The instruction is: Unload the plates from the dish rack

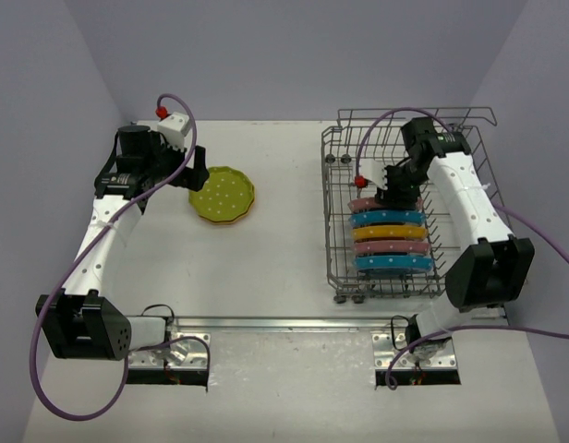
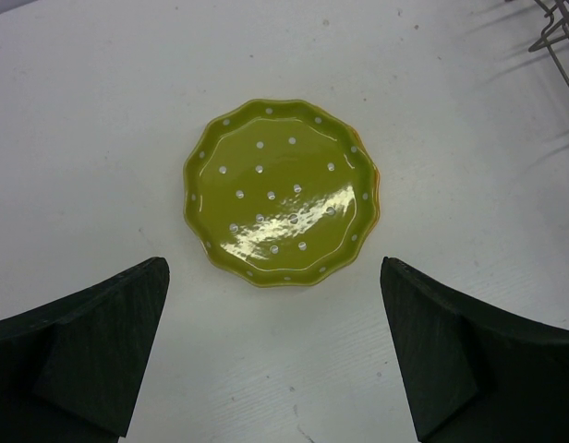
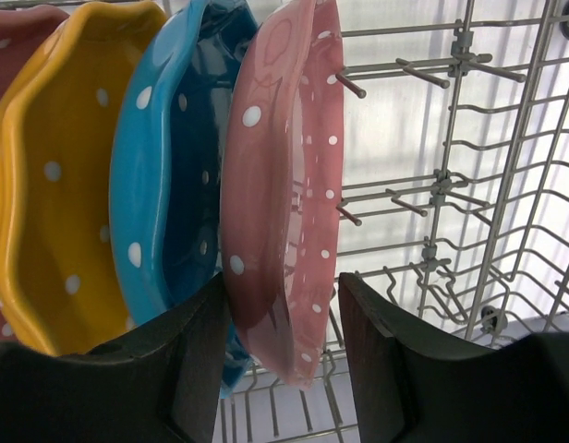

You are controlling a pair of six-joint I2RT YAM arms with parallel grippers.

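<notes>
Right pincer (image 3: 283, 309) is down inside the dish rack (image 1: 335, 221), one finger on each side of the upper rim of the far-end pink plate (image 3: 284, 166). Both fingers sit tight against or just beside its faces, so can't tell if it is clamped or only straddling. The plate stands upright on edge in the tines. Next to it stand a blue plate (image 3: 174, 166) and an orange-yellow plate (image 3: 54, 185), and the top view shows another pink and another blue in front of those, so five plates are standing in the rack. Left pincer (image 2: 273, 277) has its fingers wide apart and holds nothing. It hangs over the lime green plate (image 2: 280, 189), which lies flat on the tabletop (image 2: 100, 111), left of the rack and well apart from it. An orange-yellow rim peeks out under the green one, looks like a second plate stacked beneath. Progress call: about two unloaded, five to go, so under half done. Step in hand looks like grabbing the end pink plate to lift it out.
</notes>
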